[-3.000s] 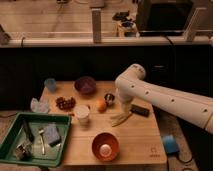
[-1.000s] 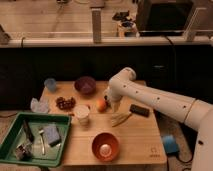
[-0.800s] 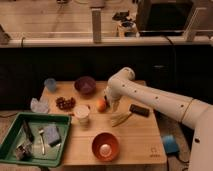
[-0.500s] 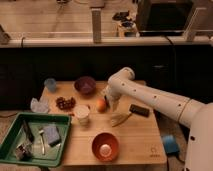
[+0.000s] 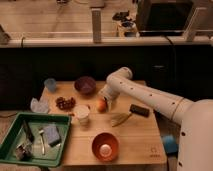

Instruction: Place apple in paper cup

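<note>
Matt wooden table [image 5: 136, 136], white paper cup [image 5: 81, 115], smooth-skinned apple [image 5: 101, 105]; the gripper [image 5: 107, 102] at the apple ends a glossy white arm [image 5: 150, 97].

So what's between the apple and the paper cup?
Only a strip of bare table, in the camera view; the gripper is above the apple.

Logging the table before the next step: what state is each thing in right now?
Short white paper cup: upright, no apple inside.
Small round orange-yellow apple: on the wooden table, beside that cup.
Claw: above the apple's right side.
Dark purple bowl: upright.
Orange bowl: upright, something white inside.
Pale blue translucent cup: upright.
</note>
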Controlling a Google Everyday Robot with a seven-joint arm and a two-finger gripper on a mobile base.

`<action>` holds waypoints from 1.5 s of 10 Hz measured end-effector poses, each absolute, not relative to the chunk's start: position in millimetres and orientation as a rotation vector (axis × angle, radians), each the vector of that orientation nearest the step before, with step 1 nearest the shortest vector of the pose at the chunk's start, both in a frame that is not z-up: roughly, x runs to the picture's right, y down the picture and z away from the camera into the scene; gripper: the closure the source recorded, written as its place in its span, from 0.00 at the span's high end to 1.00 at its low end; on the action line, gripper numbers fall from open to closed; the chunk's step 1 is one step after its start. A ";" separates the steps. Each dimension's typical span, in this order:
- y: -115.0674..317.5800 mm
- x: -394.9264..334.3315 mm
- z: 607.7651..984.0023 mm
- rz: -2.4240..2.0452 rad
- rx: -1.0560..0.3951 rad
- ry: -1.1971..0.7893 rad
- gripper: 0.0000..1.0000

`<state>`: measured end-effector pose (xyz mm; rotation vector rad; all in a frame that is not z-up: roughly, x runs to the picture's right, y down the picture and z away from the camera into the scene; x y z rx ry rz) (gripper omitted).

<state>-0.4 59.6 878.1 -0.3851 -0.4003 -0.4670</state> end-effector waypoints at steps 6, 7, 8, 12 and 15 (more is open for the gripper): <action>63.4 -14.6 898.1 -0.514 -0.425 -0.430 0.80; 65.7 -16.2 900.1 -0.520 -0.434 -0.434 0.80; 67.3 -17.8 901.5 -0.527 -0.442 -0.438 0.80; 74.1 -22.3 908.9 -0.557 -0.472 -0.449 0.80; 77.0 -29.2 912.0 -0.572 -0.479 -0.454 0.80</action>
